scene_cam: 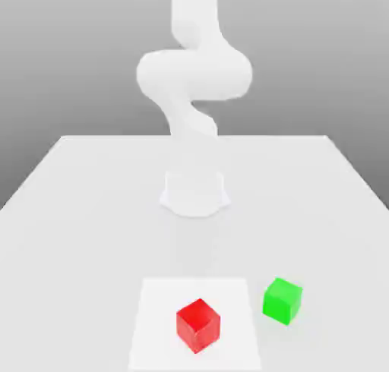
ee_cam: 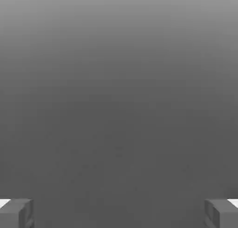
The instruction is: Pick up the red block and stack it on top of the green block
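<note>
"Wide apart, the two grey fingertips of my gripper (ee_cam: pixel 119 214) stand near the two lower corners of the hand view, with nothing between them. I have hold of nothing."

"And the block you're after?"

"The glossy red cube-shaped block (scene_cam: pixel 198 326) sits at the bottom of the exterior view, on the whole picture's upright middle line, close to centre. It rests on a flat white square panel (scene_cam: pixel 156 325), one corner turned toward the camera."

"What about the other one?"

"The bright green cube-shaped block (scene_cam: pixel 282 301) is in the lower right of that frame, on the pale grey tabletop (scene_cam: pixel 91 249), near the panel but off it. It's turned at an angle too."

"Why are they laid out like that?"

"I'd guess they're spaced so I can close on the red without knocking the green. The open fingers suit a grasp still to be made. With both blocks turned, I'd expect to rotate my wrist to match the red's faces, then square it over the green, or it could perch crookedly."

"Where's the arm?"

"The white robot arm (scene_cam: pixel 194 74) rises through the upper middle, well apart from both blocks."

"Any labels or brands?"

"I can read no writing anywhere."
</note>
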Motion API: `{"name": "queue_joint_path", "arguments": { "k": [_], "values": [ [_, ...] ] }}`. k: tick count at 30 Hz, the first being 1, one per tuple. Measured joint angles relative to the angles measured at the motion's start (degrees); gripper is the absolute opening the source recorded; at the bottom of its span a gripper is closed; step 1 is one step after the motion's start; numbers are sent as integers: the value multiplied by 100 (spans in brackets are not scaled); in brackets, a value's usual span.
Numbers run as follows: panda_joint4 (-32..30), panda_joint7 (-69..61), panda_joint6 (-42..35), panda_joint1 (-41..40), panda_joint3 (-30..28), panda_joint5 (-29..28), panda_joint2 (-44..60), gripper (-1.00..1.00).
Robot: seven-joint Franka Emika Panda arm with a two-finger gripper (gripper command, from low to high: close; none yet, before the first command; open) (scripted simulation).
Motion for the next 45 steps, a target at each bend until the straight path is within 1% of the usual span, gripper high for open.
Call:
{"name": "queue_joint_path", "arguments": {
  "k": [7, 13, 18, 22, 24, 28, 29, 36, 41, 43, 45],
  "values": [
    [-483, -1233, 681, 503, -457, 243, 1495, 0],
    [-887, -2270, 1248, 780, -681, 454, 2750, 0],
    [-1226, -3040, 1727, 838, -692, 502, 3781, 0],
    [-1500, -3490, 2119, 822, -698, 303, 4578, 0],
    [-1516, -3633, 2404, 789, -655, 329, 4981, 0],
    [-1413, -3875, 3077, 598, -404, 604, 5807, 0],
    [-1396, -3907, 3174, 564, -361, 646, 5923, -100],
    [-1399, -3892, 3152, 561, -362, 625, 5905, -100],
    [-1543, -3618, 2396, 693, -572, 255, 4996, -100],
    [-1693, -3354, 2175, 933, -406, 159, 4632, -100],
    [-1886, -3022, 2017, 1413, -126, 86, 4282, -100]
  ]
}}
